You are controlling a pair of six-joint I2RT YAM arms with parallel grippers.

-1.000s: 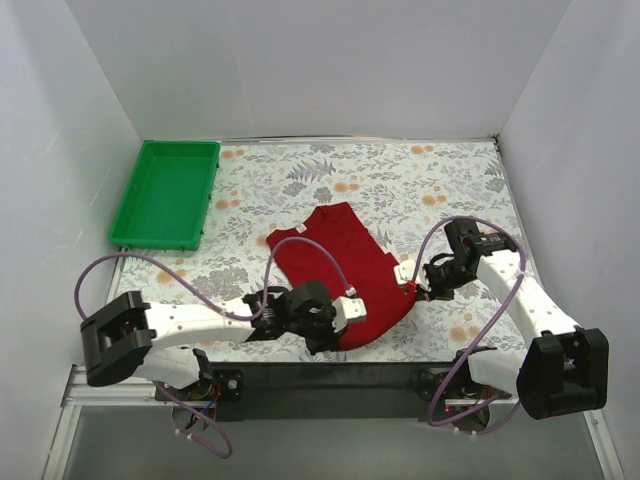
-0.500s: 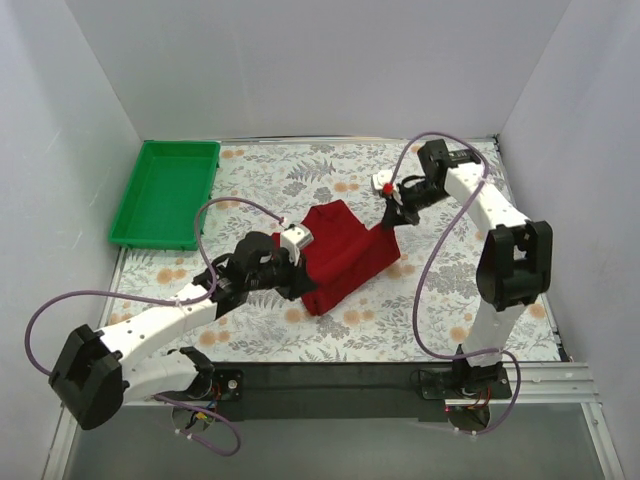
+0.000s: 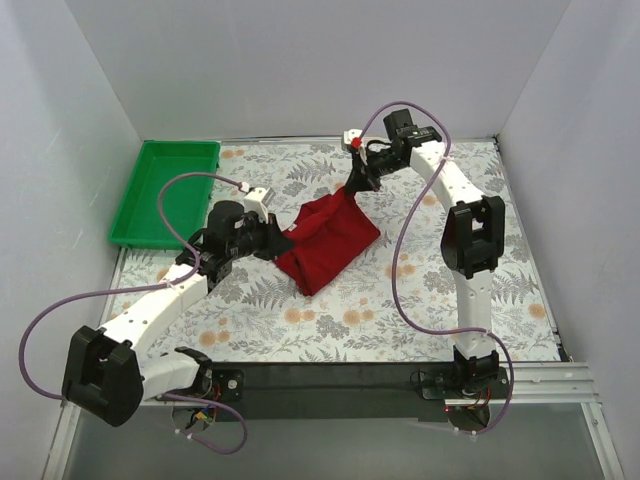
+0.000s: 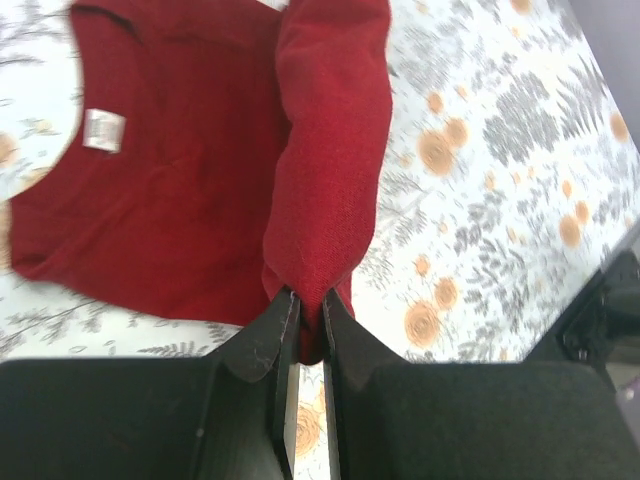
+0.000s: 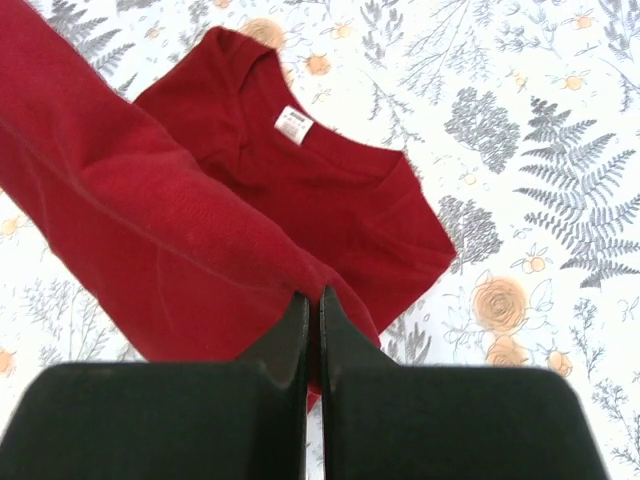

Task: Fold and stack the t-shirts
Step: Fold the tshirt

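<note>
The dark red t-shirt (image 3: 325, 240) lies folded over on the flowered table, its lifted edge stretched between both grippers. My left gripper (image 3: 272, 238) is shut on the shirt's left corner; in the left wrist view the cloth (image 4: 330, 170) is pinched between the jaws (image 4: 308, 320), above the neck with its white label (image 4: 103, 129). My right gripper (image 3: 357, 180) is shut on the far corner, raised above the table; in the right wrist view the cloth (image 5: 160, 230) runs into the jaws (image 5: 313, 310), with the label (image 5: 292, 124) below.
A green tray (image 3: 166, 192) stands at the back left of the table. White walls close in the back and both sides. Purple cables loop off both arms.
Both grippers have carried the shirt's near edge from the front of the table toward the back, folding it over the collar half. The right arm now reaches far back.
</note>
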